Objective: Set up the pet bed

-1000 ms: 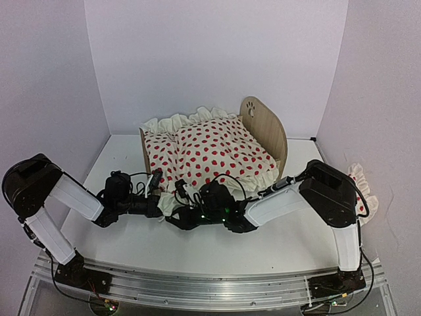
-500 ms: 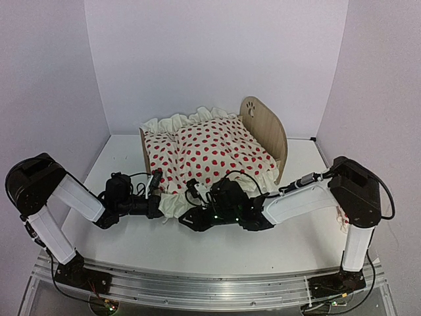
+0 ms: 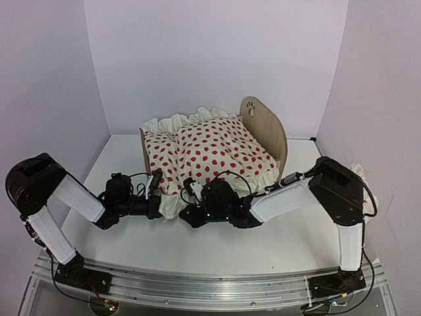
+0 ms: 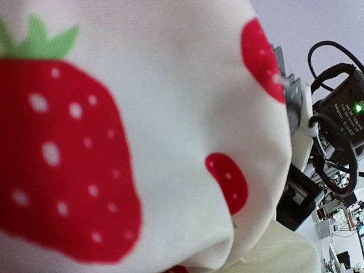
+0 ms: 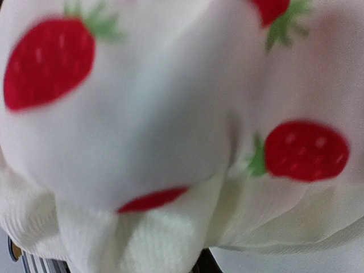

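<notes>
The pet bed stands at the back middle of the table, its light-wood headboard (image 3: 263,128) with a paw cutout at the right and its low footboard (image 3: 142,146) at the left. A cream strawberry-print ruffled duvet (image 3: 217,148) covers it and hides the mattress. My left gripper (image 3: 160,197) is shut on the duvet's near-left ruffle. My right gripper (image 3: 189,195) is pushed into the near ruffle beside it. Strawberry cloth (image 4: 170,114) fills the left wrist view, and cloth (image 5: 159,114) fills the right wrist view, hiding both pairs of fingers.
A small red-dotted ruffled pillow (image 3: 362,174) lies by the right wall, partly behind my right arm's elbow (image 3: 339,191). White walls close in the table at the left, back and right. Both forearms lie low across the table's near half.
The right arm's elbow swung out to the right and came partway back, with its gripper staying at the duvet's near edge. The left arm has not moved.
</notes>
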Controlling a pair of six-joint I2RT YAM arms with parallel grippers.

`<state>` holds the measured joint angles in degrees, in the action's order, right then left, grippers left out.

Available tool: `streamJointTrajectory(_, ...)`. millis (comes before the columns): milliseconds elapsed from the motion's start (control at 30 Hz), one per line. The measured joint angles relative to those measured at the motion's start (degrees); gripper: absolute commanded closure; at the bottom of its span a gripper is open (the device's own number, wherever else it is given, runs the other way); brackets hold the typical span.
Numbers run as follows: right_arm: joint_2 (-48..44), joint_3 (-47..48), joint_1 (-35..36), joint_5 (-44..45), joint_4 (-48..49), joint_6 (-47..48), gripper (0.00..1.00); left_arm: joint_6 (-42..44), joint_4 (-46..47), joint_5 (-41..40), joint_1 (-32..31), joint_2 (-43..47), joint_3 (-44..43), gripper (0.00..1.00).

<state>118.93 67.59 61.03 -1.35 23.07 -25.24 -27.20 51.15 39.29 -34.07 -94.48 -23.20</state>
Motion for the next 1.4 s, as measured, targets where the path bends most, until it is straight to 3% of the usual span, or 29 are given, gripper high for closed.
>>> streamJointTrajectory(200,0.0,0.7,-1.6,2.6,4.2,1.0,0.94,0.1,0.0,0.0,0.0,0.0,0.0,1.0)
streamJointTrajectory(800,-1.9,0.0,-2.1,-5.4,13.2,1.2,0.94,0.3,0.0,0.0,0.0,-0.1,0.0,1.0)
streamJointTrajectory(1100,-1.8,2.0,-2.1,-3.9,13.5,2.1,0.93,0.4,0.0,0.0,0.0,-0.1,0.0,1.0)
streamJointTrajectory(1400,1.7,7.0,-2.2,-2.6,7.3,1.5,0.83,0.8,0.5,-0.3,-0.1,-0.5,0.0,1.0)
